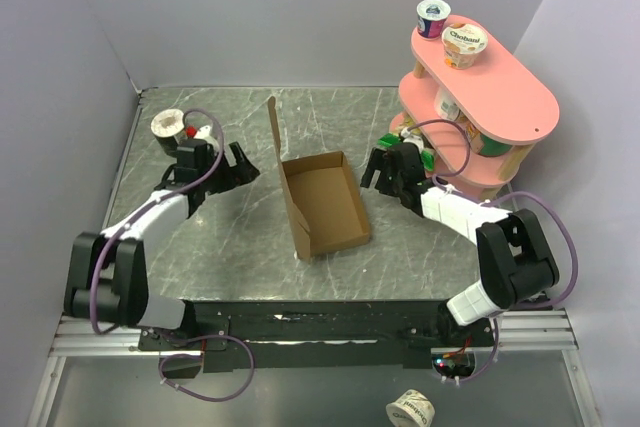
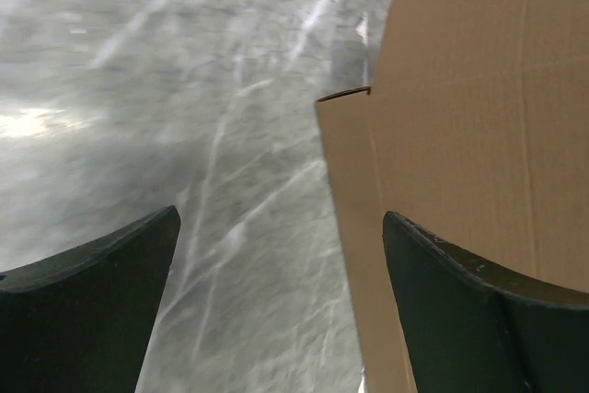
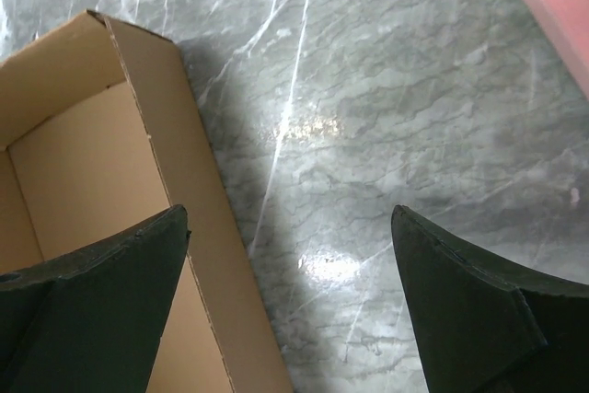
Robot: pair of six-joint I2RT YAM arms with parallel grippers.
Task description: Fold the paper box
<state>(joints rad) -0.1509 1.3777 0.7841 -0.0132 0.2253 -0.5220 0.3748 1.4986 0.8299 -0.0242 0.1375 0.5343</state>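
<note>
The left gripper (image 1: pixel 241 164) hovers just left of the paper box (image 1: pixel 325 199), with its two dark fingers spread wide and nothing between them. In the left wrist view, one finger (image 2: pixel 469 310) overlaps the brown cardboard (whether it touches cannot be told).

The right gripper (image 1: pixel 372 169) sits just right of the box, also spread wide and empty. In its wrist view the gripper is over bare table beside the box's right wall.

The box rests between the two grippers on the grey marbled table (image 1: pixel 240 247). It is a shallow open tray, and a tall flap stands upright along its left side.

Well to the right of the box and behind it stands a pink shelf (image 1: pixel 505 87) with two yogurt cups (image 1: pixel 464 47) on top. A white cup (image 1: pixel 167 125) sits far to the box's left, beyond the left gripper.
</note>
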